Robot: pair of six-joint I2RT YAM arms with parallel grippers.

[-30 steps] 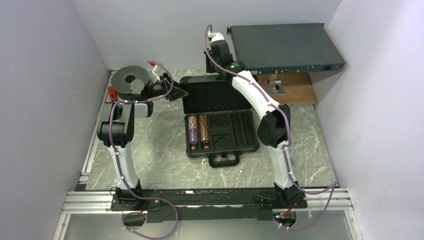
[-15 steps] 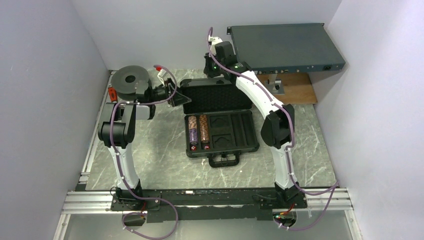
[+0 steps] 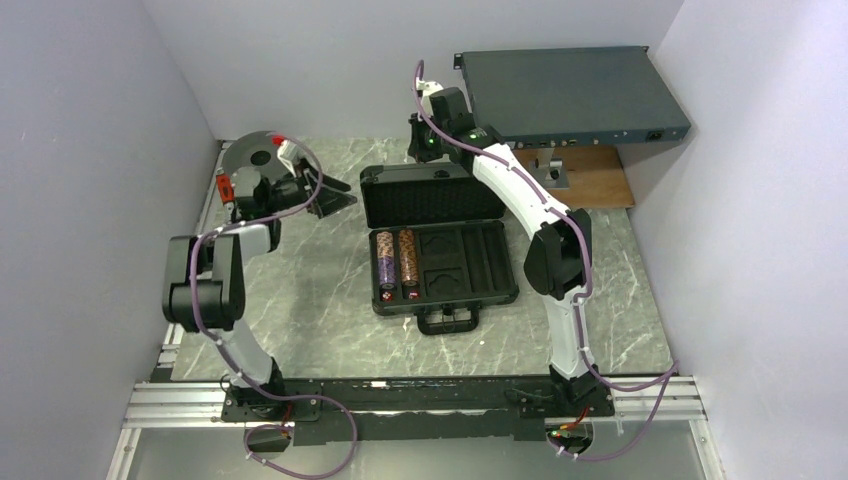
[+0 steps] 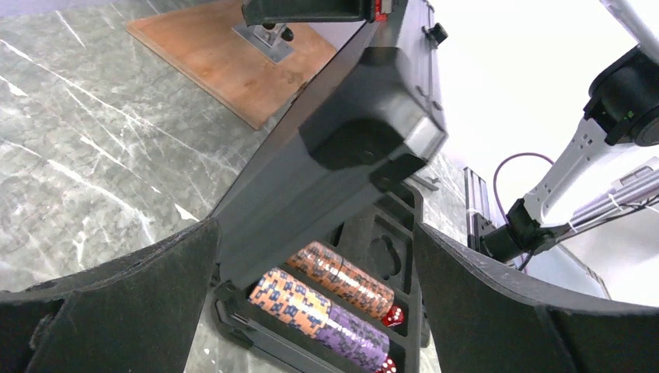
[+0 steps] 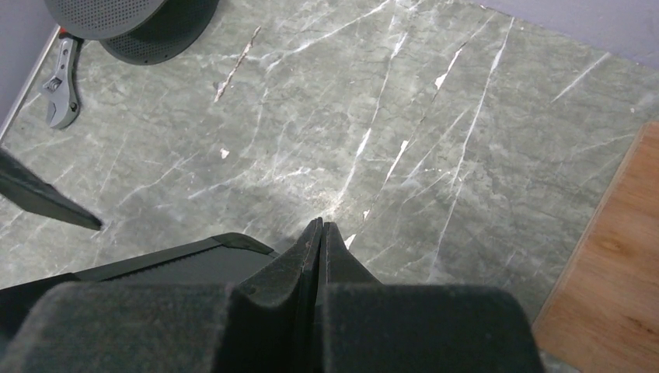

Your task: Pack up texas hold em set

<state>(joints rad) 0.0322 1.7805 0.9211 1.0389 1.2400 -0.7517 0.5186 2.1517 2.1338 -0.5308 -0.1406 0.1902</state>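
The black briefcase (image 3: 445,265) lies open mid-table, handle toward the arms. Its lid (image 3: 432,195) stands half raised behind the slotted tray (image 4: 388,241). Brown chips (image 4: 342,276), a brown and purple stack (image 4: 334,318) and red dice (image 4: 392,315) fill the tray's left slots. My left gripper (image 3: 335,197) hangs open and empty left of the lid, apart from it; in the left wrist view the gripper (image 4: 315,229) frames the case. My right gripper (image 5: 319,227) is shut with nothing in it, right behind the lid's top edge (image 5: 171,260); the same gripper (image 3: 422,150) shows from above.
A large grey rack box (image 3: 570,95) sits at the back right above a wooden board (image 3: 590,180) with a metal bracket. A dark round spool (image 3: 262,160) lies at the back left, a wrench (image 5: 62,85) beside it. Walls close in on three sides.
The lid has tipped up a little further behind the tray. My left gripper has opened wide and drawn back to the left. The right gripper has shifted slightly behind the lid.
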